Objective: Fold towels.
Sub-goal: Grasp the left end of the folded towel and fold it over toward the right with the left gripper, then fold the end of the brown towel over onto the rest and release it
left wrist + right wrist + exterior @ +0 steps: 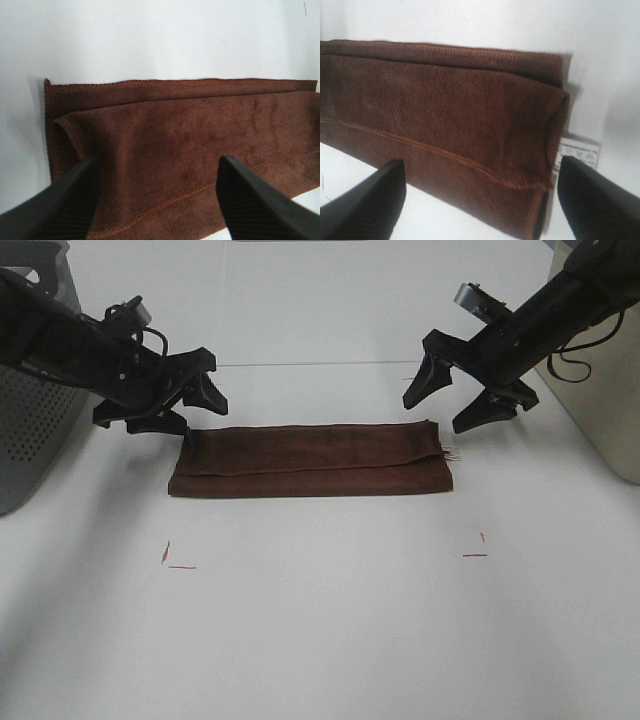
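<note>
The left claw (195, 412) and right claw (437, 412) hang wide and empty over the far corners of the towel (312, 460), folded into a strip mid-desk (320, 630). Its layers lie uneven, so a shallow pinch may catch only one and spoil the fold.

The desk (320, 640) has a plain white, matte top. One dark reddish-brown towel (312, 460) lies flat on it, slightly behind the centre, folded into a long strip that runs left to right. The upper layer stops short of the near edge, so a narrow band of the lower layer shows along the front. A small white tag (577, 151) sticks out at the towel's right end and rests on the desk. Two sets of thin red marks are drawn on the desk in front of the towel, one near the left (178, 562) and one near the right (475, 552). A grey perforated basket (30, 430) stands at the left edge and a beige bin (610, 410) at the right edge.
</note>
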Controlling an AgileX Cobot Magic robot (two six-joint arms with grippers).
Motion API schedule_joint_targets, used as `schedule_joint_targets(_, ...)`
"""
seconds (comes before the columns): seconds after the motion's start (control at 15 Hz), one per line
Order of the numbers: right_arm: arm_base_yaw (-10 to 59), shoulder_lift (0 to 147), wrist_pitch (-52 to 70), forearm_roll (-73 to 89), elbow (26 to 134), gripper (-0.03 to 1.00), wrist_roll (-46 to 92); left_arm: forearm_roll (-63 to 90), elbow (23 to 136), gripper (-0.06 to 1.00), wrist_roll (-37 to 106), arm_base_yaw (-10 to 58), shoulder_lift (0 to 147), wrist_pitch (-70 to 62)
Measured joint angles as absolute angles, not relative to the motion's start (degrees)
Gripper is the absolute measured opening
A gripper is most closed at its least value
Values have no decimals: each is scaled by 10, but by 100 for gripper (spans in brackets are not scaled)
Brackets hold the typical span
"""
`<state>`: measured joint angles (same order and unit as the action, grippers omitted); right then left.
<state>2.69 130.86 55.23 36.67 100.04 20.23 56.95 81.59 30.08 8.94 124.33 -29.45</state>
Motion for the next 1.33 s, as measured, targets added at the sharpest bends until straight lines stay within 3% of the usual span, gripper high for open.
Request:
schedule_joint_targets(0.33, 27, 1287, 611, 217, 1002, 79, 80, 416, 816, 66, 168, 74, 1234, -311)
schedule_joint_targets(0.93, 27, 1287, 606, 210, 1002, 79, 71, 457, 901, 66, 164, 89, 1326, -363)
schedule_joint_targets(1.07, 27, 1287, 605, 210, 1002, 79, 71, 456, 909, 52, 157, 95, 1329, -366)
schedule_joint_targets(1.27, 27, 1287, 595, 209, 1002, 79, 71, 406, 909, 5, 145, 95, 1319, -366)
schedule_joint_targets(1.33, 27, 1287, 594, 209, 1002, 79, 71, 386, 909, 2, 140, 95, 1312, -370)
